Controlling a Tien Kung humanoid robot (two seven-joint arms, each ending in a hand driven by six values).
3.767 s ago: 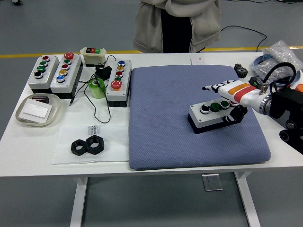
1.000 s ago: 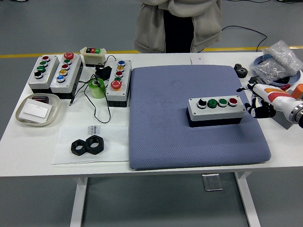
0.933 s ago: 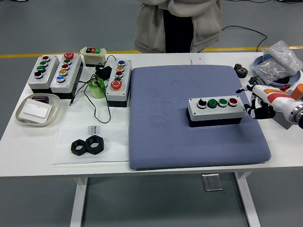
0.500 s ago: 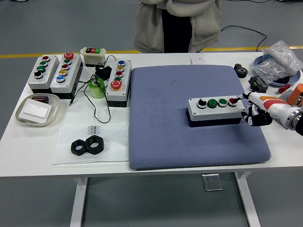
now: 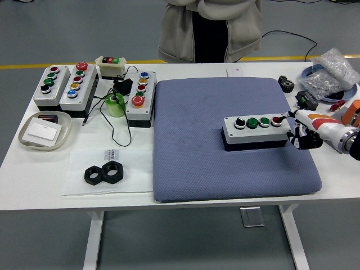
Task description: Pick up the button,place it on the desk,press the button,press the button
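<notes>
A grey button box (image 5: 256,130) with a black knob, two green buttons and a red button lies flat on the blue mat (image 5: 225,140), right of its middle. My right hand (image 5: 301,130) comes in from the right edge. Its white index finger (image 5: 285,117) points left and its tip rests on the red button (image 5: 276,120) at the box's right end. The other fingers are curled under, beside the box's right end, and hold nothing. My left arm is out of view.
Three more button boxes (image 5: 73,84) and a small switch box (image 5: 111,66) stand at the back left, with a green tape roll (image 5: 115,104) and cables. A white dish (image 5: 44,130) and two black nuts (image 5: 104,172) lie front left. Bags and parts (image 5: 329,70) crowd the right edge. A person (image 5: 211,28) stands behind the table.
My right hand moved right from over the box to the box's right end. Its index fingertip now touches the red button. The box has been turned straight on the mat.
</notes>
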